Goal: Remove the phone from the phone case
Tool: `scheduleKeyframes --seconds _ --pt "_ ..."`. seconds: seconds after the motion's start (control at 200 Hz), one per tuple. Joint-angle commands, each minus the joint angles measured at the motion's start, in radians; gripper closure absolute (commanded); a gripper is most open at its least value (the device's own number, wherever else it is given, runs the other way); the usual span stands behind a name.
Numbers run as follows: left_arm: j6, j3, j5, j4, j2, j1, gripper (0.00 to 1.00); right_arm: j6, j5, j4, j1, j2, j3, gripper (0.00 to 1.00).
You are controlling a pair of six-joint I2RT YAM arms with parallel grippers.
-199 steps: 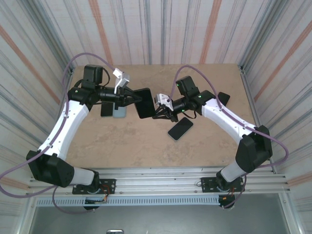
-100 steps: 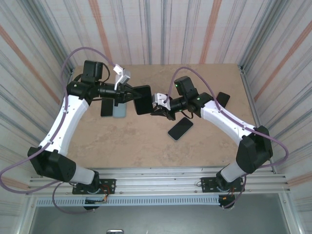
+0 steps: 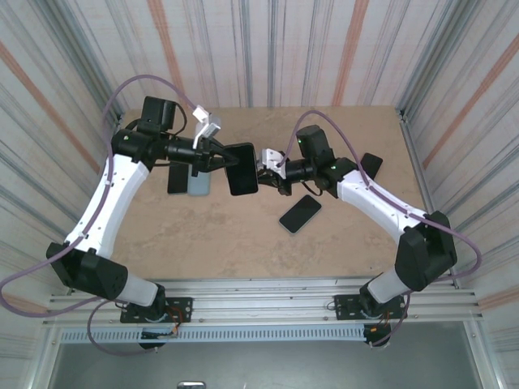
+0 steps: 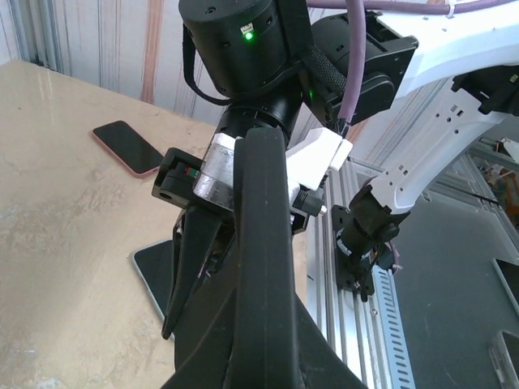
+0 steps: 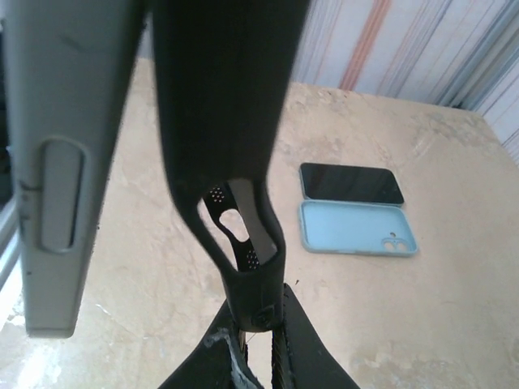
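A black phone case (image 3: 241, 168) with the phone in it hangs in the air over the middle of the table. My left gripper (image 3: 222, 160) is shut on its left side; in the left wrist view the case's black edge (image 4: 263, 243) runs up from my left gripper (image 4: 261, 340). My right gripper (image 3: 264, 168) is shut on the case's right end. In the right wrist view my right gripper (image 5: 272, 336) pinches the case's port-hole edge (image 5: 243, 235), which bends away from the grey phone side (image 5: 50, 162) with its button.
On the table lie a loose dark phone (image 3: 301, 213) below my right gripper, a pink-edged phone (image 3: 371, 164) at the right, and a light blue empty case (image 3: 199, 183) beside a black phone (image 3: 176, 180) at the left. Striped walls enclose the table.
My right gripper has moved up in the top view at the case's end and closed on it. My left arm has lifted the cased phone slightly farther from the table.
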Motion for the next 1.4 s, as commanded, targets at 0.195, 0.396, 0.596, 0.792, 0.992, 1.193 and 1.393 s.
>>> scheduleKeyframes --seconds 0.195,0.396,0.596,0.792,0.992,1.193,1.393 --pt "-0.226 -0.088 -0.024 0.215 -0.058 -0.007 1.0 0.186 -0.19 0.258 -0.001 -0.104 -0.077 0.78" --pt "-0.27 -0.092 0.007 0.246 -0.059 -0.013 1.0 0.291 -0.238 0.35 -0.011 -0.089 -0.092 0.74" --pt "-0.455 -0.114 -0.115 0.373 -0.073 -0.008 1.0 0.455 -0.262 0.435 -0.014 -0.079 -0.103 0.68" --pt "-0.77 -0.192 -0.226 0.599 -0.104 0.024 1.0 0.877 -0.261 0.656 -0.063 -0.08 -0.143 0.6" --pt "-1.085 -0.293 -0.278 0.846 -0.109 0.037 1.0 1.21 -0.2 0.83 -0.058 -0.076 -0.204 0.55" --pt "-1.281 -0.346 -0.288 1.001 -0.082 0.035 1.0 1.488 -0.127 1.001 -0.06 -0.073 -0.275 0.54" --pt "-1.425 -0.403 -0.325 1.153 -0.057 0.02 1.0 1.739 -0.031 1.095 -0.062 -0.058 -0.31 0.54"
